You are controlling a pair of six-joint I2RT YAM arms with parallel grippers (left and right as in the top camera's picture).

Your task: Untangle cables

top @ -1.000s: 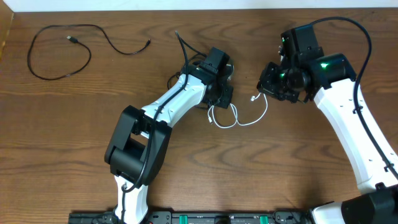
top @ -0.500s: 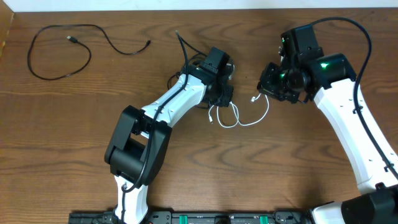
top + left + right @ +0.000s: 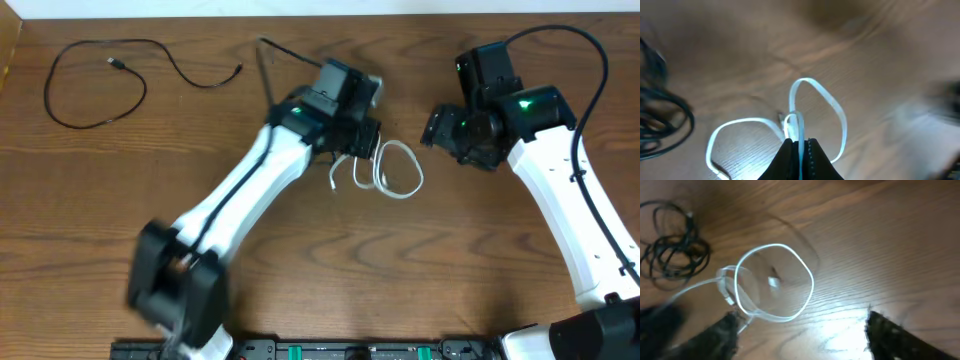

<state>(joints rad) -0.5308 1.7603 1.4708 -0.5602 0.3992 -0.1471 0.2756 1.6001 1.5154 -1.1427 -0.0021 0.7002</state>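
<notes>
Far left on the brown wooden bench (image 3: pixel 120 220), one thin black cable (image 3: pixel 146 88) lies alone in a loose open loop, well apart from the rest and, by the look of it, already sorted. Toward the centre, the left gripper (image 3: pixel 355 140) is clenched on the thin white cable (image 3: pixel 420 178). The left wrist view shows its tips (image 3: pixel 799 150) pinching a doubled strand, with two pale loops spilling out in front. Just beside them sits the coiled bundle of the second black cable (image 3: pixel 670 262), near the white loops. Whether any strand of the two is crossed cannot be told here. On the right, the right gripper (image 3: pixel 445 130) hangs released and empty, jaws wide, high above the bench to the right of the white loops.

The step in hand appears to be parting the white cable from the black coil. To do it well, the left arm should draw the white cord low and slowly away from the coil, watching for any drag on the black strands. If the coil begins to travel along, the free right gripper is best placed to pin or lift it. A pinch on a doubled strand can tighten a knot, so a regrip nearer a plug end may serve better.
</notes>
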